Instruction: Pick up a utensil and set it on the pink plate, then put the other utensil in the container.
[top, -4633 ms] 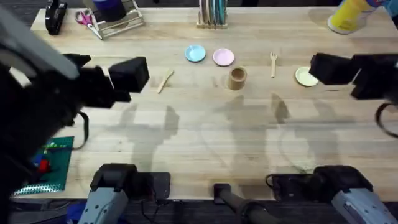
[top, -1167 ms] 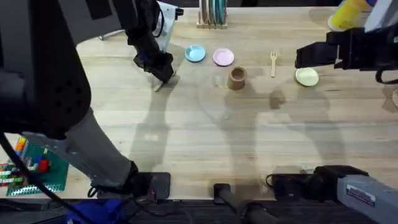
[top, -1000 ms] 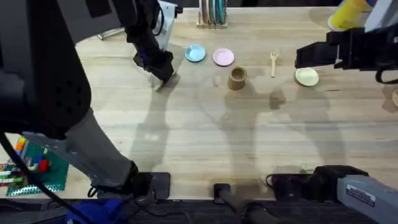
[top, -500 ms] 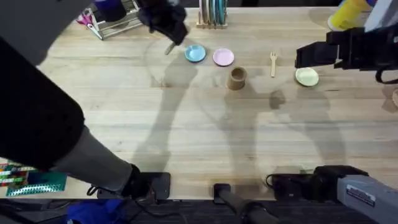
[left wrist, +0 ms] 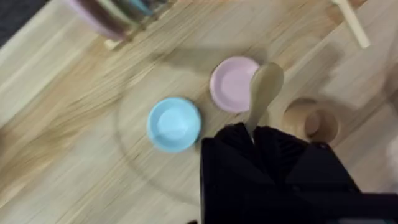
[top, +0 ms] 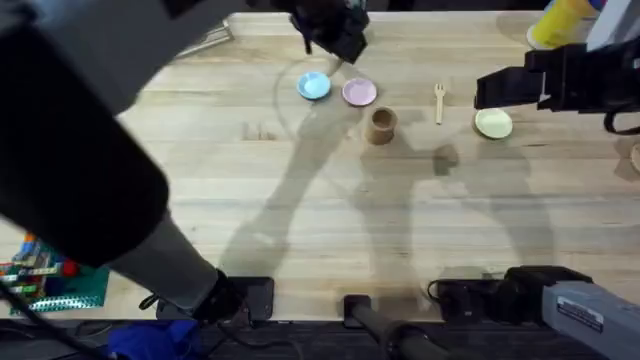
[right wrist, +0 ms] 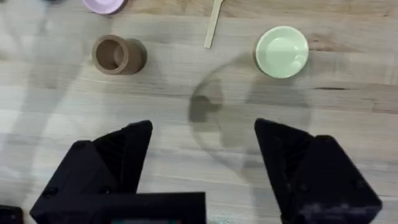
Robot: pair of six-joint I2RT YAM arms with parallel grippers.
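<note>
While the left claw [left wrist: 254,134] pinches the handle of the spoon [left wrist: 263,93] and carries it above the tabletop [top: 300,220], neither half of the task looks finished. From that grip the pale wooden spoon sticks forward, its rounded end over the edge of the pink plate [left wrist: 233,83], airborne rather than resting on it. Just beside the plate sit the light blue plate [left wrist: 174,123] and the tan container [left wrist: 311,121], whose open top looks empty. Farther right, the right claw [right wrist: 202,155] hangs spread wide above bare wood, holding nothing. Beyond it the slim wooden fork [right wrist: 213,23] lies flat between container and yellow-green plate [right wrist: 282,51], untouched.
</note>
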